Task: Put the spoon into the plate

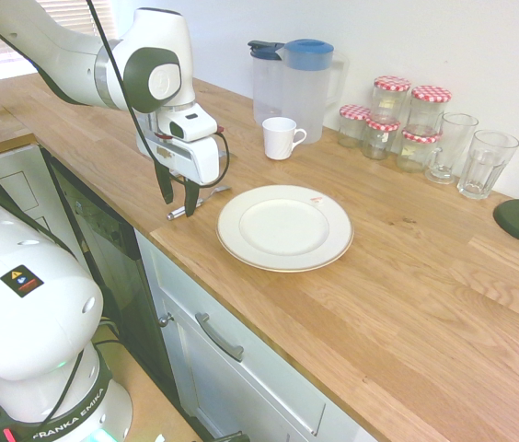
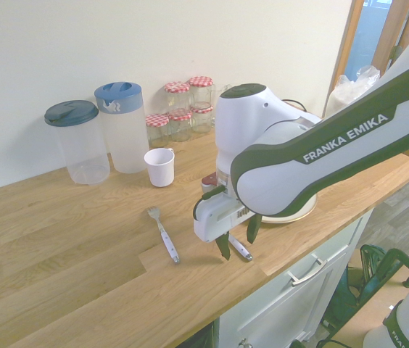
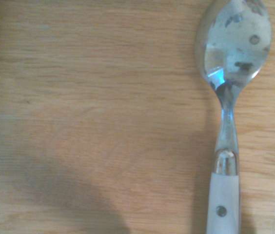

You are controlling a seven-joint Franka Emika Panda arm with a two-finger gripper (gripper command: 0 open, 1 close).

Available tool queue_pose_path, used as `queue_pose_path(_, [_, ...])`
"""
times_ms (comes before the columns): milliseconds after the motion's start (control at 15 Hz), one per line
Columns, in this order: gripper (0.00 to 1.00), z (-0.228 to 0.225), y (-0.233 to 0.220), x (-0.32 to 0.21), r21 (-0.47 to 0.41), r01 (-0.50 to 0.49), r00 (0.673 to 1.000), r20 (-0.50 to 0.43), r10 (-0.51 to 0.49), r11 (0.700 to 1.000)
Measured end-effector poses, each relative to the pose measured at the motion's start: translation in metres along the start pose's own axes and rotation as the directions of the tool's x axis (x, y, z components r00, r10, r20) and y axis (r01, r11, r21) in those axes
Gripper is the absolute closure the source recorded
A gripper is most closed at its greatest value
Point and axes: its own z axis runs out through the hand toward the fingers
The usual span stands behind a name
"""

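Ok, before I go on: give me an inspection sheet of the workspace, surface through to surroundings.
Surface: wooden counter, no spill seen
Spoon: lying on the wood beside the plate, not in it
Plate: flat on the counter, nothing seen on it
Clutter: fork near the spoon; white mug, two pitchers, lidded jars and two glasses toward the wall
Pincer: open, low over the spoon's handle; contact cannot be told
Cables: apart from the rig's own, nothing seen
Surroundings: white drawer front below the counter, shut
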Motion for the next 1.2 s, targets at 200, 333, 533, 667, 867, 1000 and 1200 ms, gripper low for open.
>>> queue_pose_path(200, [1.0,0.0025,-0.0028,-0.0011,0.006,0.001,1.0,-0.003,-0.001,1.0])
queue_pose_path(333, [1.0,0.0024,-0.0037,-0.0031,0.006,0.002,1.0,-0.005,-0.002,1.0])
queue_pose_path(533, [1.0,0.0023,-0.004,-0.0038,0.006,-0.001,1.0,-0.005,0.001,1.0])
queue_pose_path(667, [1.0,0.0023,-0.004,-0.0037,0.006,-0.002,1.0,-0.006,0.002,1.0])
queue_pose_path(867, [1.0,0.0016,-0.0045,-0.0036,0.008,-0.005,1.0,-0.006,0.005,1.0])
queue_pose_path(1000, [1.0,0.0015,-0.0045,-0.0036,0.008,-0.007,1.0,-0.006,0.007,1.0])
queue_pose_path(1200, [1.0,0.0009,-0.0043,-0.0027,0.009,-0.011,1.0,-0.007,0.011,1.0])
